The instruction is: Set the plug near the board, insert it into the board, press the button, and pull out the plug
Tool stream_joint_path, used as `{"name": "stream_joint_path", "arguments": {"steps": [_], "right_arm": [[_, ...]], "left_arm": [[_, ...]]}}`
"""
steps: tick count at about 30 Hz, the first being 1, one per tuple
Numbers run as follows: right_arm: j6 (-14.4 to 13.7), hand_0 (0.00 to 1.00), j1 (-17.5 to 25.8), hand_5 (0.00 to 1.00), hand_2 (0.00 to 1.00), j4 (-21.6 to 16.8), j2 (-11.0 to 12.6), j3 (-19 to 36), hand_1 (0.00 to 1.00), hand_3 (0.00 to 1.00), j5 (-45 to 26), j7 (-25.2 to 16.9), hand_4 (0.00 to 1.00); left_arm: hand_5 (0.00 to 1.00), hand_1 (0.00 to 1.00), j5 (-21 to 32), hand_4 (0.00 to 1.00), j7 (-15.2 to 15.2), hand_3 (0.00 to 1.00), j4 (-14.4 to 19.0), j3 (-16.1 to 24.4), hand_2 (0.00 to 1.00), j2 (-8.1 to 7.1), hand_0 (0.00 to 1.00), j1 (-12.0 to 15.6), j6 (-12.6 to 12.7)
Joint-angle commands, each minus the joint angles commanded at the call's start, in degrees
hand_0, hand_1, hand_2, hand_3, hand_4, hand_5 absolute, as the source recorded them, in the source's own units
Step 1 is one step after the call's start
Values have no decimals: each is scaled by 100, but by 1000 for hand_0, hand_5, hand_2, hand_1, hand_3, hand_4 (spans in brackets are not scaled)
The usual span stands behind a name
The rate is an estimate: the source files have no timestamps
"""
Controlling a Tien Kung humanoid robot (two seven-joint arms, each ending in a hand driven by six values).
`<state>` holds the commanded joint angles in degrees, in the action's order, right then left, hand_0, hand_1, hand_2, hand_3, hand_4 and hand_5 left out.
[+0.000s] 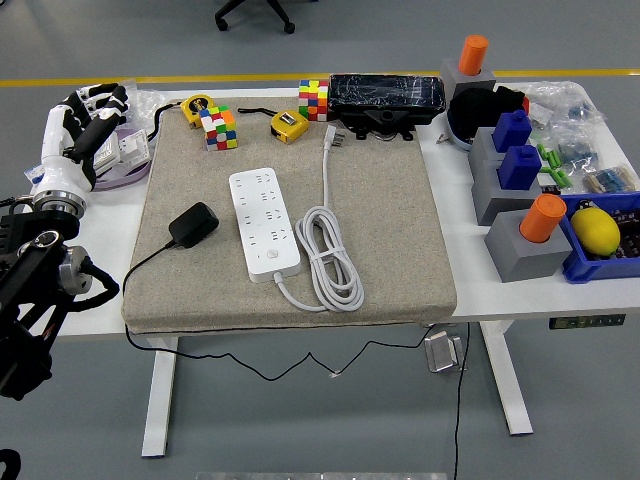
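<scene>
We're looking down on the white table, most of it covered by a beige mat. On the mat lies the white power board, its long side running away from us, with its own white cable coiled just to the right. The black plug sits left of the board, near it but not touching, its thin black cord trailing off the mat's left edge. At the far left, our left hand hovers over the table's left end, black-and-white fingers loosely extended, holding nothing, well apart from the plug.
</scene>
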<state>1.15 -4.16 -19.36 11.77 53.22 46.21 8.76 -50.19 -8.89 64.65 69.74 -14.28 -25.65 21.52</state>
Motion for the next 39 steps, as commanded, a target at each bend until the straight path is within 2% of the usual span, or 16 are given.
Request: {"name": "stream_joint_path", "arguments": {"steps": [18,39], "right_arm": [[-2,609,-1,440,684,-11,10,-56,673,566,-21,-2,915],[-4,609,37,440,685,1,-28,15,672,566,-4,-2,915]], "left_arm": [[317,656,-6,703,21,570,-4,-69,587,-35,631,-11,-5],[318,656,-28,703,31,569,23,-6,586,12,632,27,-8]]}}
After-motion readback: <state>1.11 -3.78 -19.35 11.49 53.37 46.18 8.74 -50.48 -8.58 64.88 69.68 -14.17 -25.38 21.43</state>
